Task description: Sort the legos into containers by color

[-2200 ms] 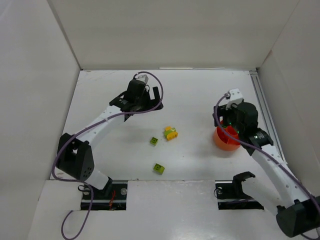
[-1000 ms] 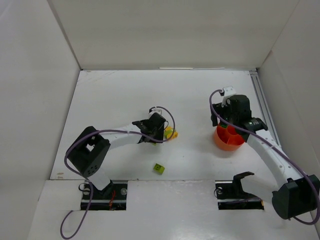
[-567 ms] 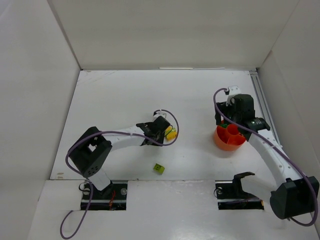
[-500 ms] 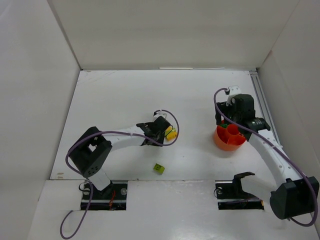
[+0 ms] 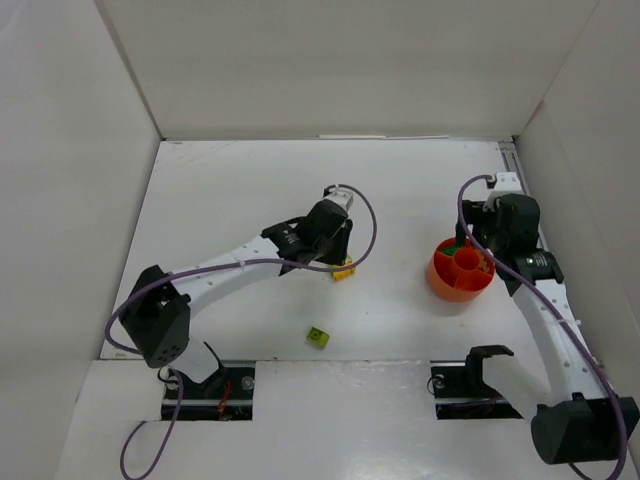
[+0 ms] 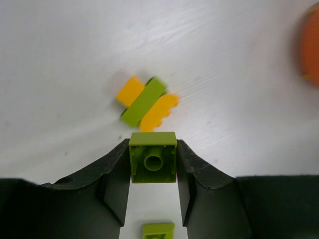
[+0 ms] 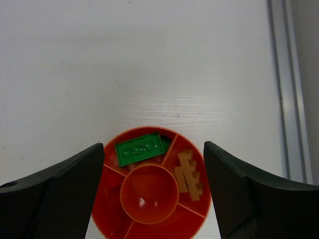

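My left gripper [image 6: 152,145] is shut on a lime green lego [image 6: 153,158], held underside toward the camera and lifted off the table. Just beyond it lies a yellow lego with a lime green one across it [image 6: 147,103]. In the top view this gripper [image 5: 337,250] hovers over that yellow lego [image 5: 344,269]. Another lime green lego [image 5: 318,337] lies nearer the bases. My right gripper [image 7: 153,148] hangs open above the orange container [image 7: 149,194], whose compartments hold a dark green lego [image 7: 140,148] and brown legos [image 7: 190,175].
The orange container [image 5: 441,284] stands at the right, near a metal rail [image 5: 528,215] along the table's right edge. White walls close in the table at the back and both sides. The second lime green lego [image 6: 158,232] shows below my left jaws.
My left gripper closed on the lime green lego beside the yellow one, lifted it and swung up and right. My right gripper shifted to the right above the container, still open.
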Motion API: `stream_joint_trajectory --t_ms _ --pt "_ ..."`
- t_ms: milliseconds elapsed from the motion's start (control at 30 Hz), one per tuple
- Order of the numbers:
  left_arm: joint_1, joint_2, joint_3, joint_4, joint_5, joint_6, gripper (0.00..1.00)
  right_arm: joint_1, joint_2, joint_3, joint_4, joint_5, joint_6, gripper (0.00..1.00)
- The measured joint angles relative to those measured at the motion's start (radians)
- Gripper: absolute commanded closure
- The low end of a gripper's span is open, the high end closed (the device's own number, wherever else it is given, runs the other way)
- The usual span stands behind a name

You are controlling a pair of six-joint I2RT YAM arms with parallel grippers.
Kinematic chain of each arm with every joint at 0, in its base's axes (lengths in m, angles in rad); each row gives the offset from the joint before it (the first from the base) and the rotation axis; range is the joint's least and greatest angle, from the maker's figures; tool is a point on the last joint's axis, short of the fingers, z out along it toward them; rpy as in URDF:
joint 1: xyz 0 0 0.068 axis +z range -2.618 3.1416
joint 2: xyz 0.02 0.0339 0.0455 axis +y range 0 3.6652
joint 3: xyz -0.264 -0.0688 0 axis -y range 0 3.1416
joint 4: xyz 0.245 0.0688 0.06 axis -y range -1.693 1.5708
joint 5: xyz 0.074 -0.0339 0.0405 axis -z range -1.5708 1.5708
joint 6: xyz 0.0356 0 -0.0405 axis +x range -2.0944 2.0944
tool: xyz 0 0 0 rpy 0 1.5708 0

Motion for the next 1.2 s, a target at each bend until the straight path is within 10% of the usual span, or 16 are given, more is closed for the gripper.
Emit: stream_joint_trajectory --t_ms 267,667,1200 --pt "-0.056 0.055 0.312 0.115 0.109 0.165 0.86 -0.112 -0.128 -0.013 -0.104 0.169 0.099 0.07" --pt "-0.212 0.624 0.996 0.11 0.251 0.336 0.83 -0.177 -0.202 0.034 -0.325 0.424 0.275 0.0" --pt "-0.232 0.74 1.065 0.12 0.325 0.343 0.79 -0.177 -0.414 0.113 -0.388 0.556 0.316 0.0"
